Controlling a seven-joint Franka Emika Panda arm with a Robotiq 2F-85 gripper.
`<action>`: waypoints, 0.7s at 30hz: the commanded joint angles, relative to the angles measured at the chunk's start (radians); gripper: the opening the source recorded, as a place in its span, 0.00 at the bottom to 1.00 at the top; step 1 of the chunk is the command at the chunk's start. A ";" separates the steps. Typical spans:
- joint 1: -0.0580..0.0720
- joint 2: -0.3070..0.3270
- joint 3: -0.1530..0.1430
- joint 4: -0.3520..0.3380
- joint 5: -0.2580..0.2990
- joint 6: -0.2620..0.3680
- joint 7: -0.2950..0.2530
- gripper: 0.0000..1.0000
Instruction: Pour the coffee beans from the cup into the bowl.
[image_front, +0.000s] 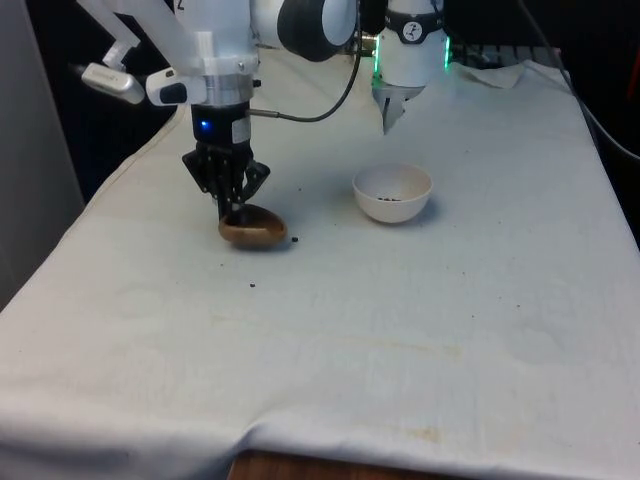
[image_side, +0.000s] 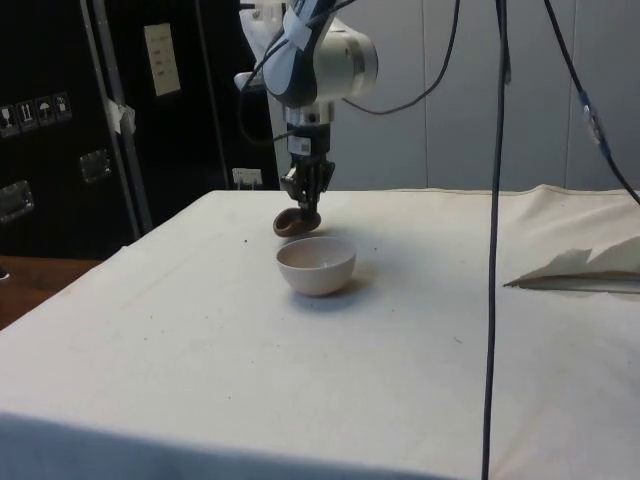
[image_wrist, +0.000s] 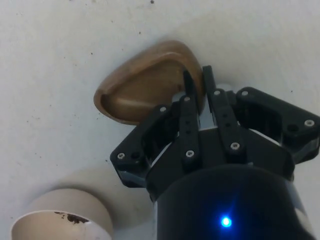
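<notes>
The black two-finger gripper (image_front: 232, 205) points straight down in the upper left of the front view, its fingers (image_wrist: 192, 95) pinched nearly together on the rim of a shallow brown wooden cup (image_front: 253, 228). The cup sits low on the white tablecloth (image_front: 400, 330), and in the wrist view (image_wrist: 145, 85) its hollow looks bare. A small round white bowl (image_front: 393, 192) stands well apart toward the front view's right, near frame centre, with dark coffee beans (image_front: 388, 198) inside. A few stray beans (image_front: 294, 239) lie on the cloth just beside the cup. In the side view the cup (image_side: 297, 222) lies directly behind the bowl (image_side: 316, 265).
</notes>
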 joint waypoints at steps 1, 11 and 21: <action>0.001 0.001 0.000 0.000 0.000 0.001 0.000 0.00; -0.001 0.020 0.002 0.016 0.002 0.001 0.000 0.00; -0.002 0.032 0.001 0.028 0.003 -0.003 -0.002 0.00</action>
